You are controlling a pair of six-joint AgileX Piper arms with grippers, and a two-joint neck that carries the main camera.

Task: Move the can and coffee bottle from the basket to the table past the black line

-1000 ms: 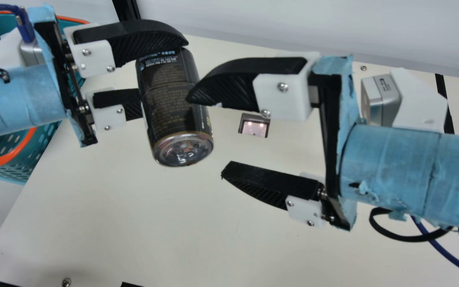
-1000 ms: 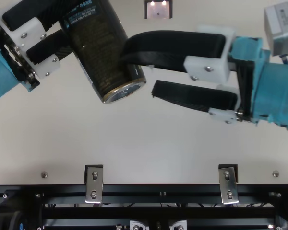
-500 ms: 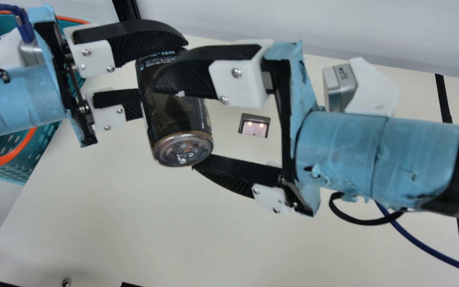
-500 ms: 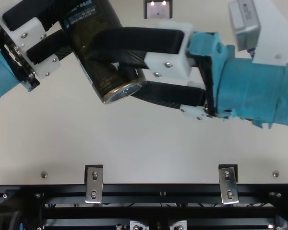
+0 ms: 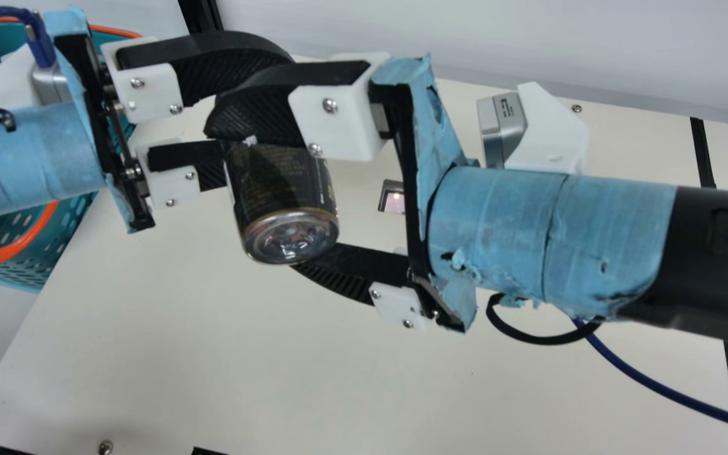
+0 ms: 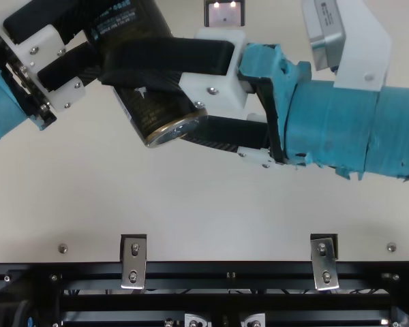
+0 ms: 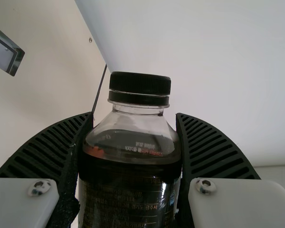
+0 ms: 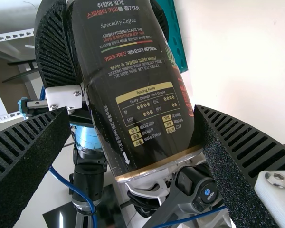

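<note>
The dark coffee bottle (image 5: 282, 183) hangs tilted above the table, its base toward the main view's camera. My left gripper (image 5: 253, 110) is shut on it at the main view's left. From the other side, my right gripper (image 5: 252, 197) stands open with its fingers around the lower part of the bottle. The left wrist view shows the black-capped bottle (image 7: 130, 190) between the pads of my left gripper (image 7: 134, 114). In the right wrist view the bottle's label (image 8: 147, 109) lies between the spread fingers of my right gripper (image 8: 133, 110), with a gap beside one finger.
The teal basket (image 5: 19, 246) with an orange rim stands at the main view's left, behind my left arm. A black line (image 5: 703, 151) crosses the cream table (image 5: 275, 360) at the right. Metal brackets (image 6: 133, 261) sit on the near edge.
My right gripper has moved left from beside the bottle until its open fingers reach around it. My left gripper and the bottle have kept still.
</note>
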